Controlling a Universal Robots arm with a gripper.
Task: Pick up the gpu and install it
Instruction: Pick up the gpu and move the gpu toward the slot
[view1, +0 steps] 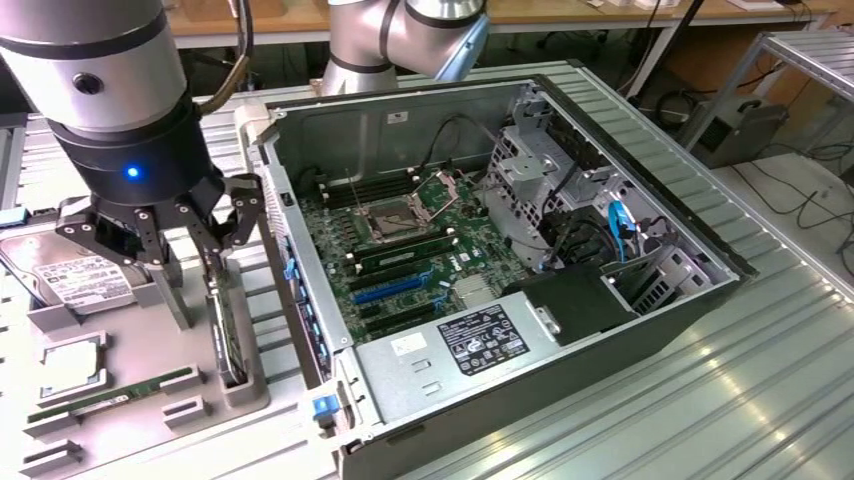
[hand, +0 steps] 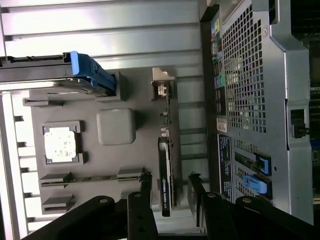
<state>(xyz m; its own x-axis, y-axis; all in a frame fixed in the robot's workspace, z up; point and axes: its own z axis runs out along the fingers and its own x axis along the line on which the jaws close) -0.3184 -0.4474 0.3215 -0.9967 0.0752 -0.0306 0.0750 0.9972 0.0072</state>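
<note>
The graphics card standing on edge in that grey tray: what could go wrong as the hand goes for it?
1. The gpu stands on its thin edge between the fingers of the open hand. An off-centre squeeze might tilt it or jam it in the grey tray.
2. The computer case stands right beside the tray, so card or hand might clip its wall on lifting.

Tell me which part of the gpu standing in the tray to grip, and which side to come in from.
Grip the gpu by its upper long edge, coming straight down from above with a finger on each flat face. It stands on edge in a slot of the grey tray, so only that edge is free, and the computer case crowds one side. The open gripper hovers in line with it.
</note>
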